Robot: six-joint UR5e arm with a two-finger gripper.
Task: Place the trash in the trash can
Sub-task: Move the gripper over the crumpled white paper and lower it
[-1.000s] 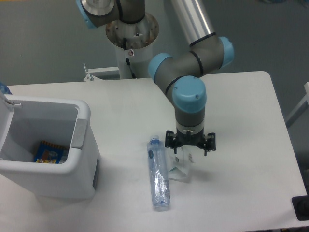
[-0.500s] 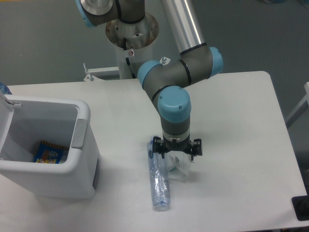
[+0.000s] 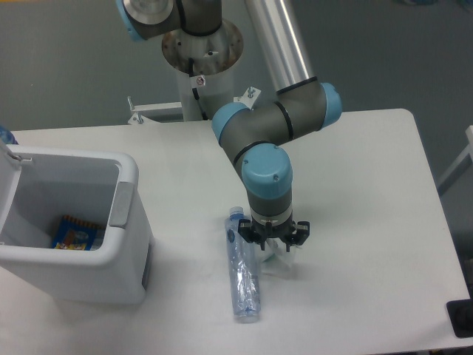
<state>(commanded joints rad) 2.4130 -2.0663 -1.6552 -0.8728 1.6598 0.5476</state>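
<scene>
The gripper sits low at the centre-bottom of the frame, right over the crumpled white wrapper; whether its fingers have closed on it, I cannot tell. The crushed bottle lies just left, nearly touching. I reckon a thin, slippery wrapper could slide out on the lift, or the bottle could get nudged and roll away. The trash can stands open at the left of the worktop, a snack packet inside.
</scene>
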